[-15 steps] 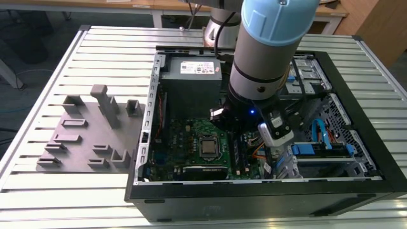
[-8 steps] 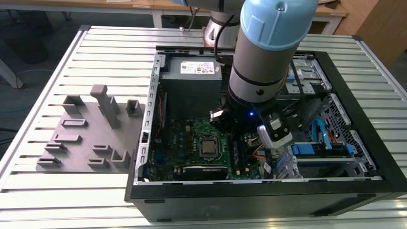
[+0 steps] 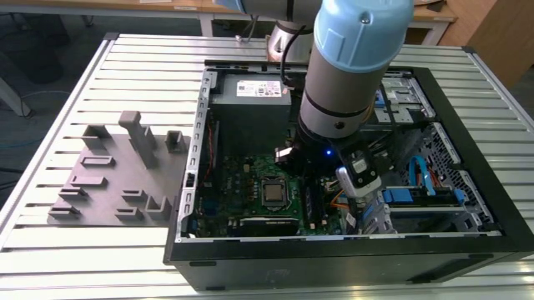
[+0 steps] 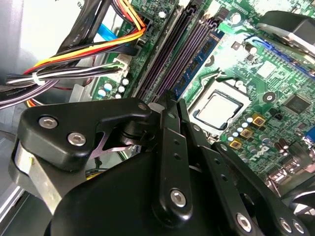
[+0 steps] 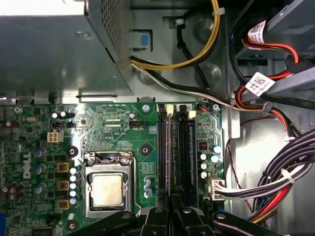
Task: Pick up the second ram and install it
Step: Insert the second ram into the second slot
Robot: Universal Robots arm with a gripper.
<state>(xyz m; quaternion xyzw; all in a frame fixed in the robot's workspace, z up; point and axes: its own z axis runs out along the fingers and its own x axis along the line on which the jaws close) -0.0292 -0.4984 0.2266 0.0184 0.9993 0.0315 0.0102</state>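
The second ram [image 4: 197, 61] is a dark blue stick standing on edge in the second memory slot from the processor [image 4: 219, 108]. In the first wrist view the second ram [image 5: 169, 152] shows as a thin pale strip along that slot. My gripper [image 4: 171, 101] hangs over the middle of the stick, its black fingers drawn together onto the top edge. In the first wrist view the gripper [image 5: 173, 199] points straight down at the same slot. The neighbouring slots [image 5: 184, 147] look bare. The ram's part under the fingers is hidden.
The open computer case [image 3: 334, 250] lies on a slatted metal table, with my arm [image 3: 351, 75] reaching into it. Cable bundles [image 5: 275, 182] run beside the slots. A power supply [image 3: 259, 90] sits at the back. A grey fixture [image 3: 117, 175] stands to the exterior view's left.
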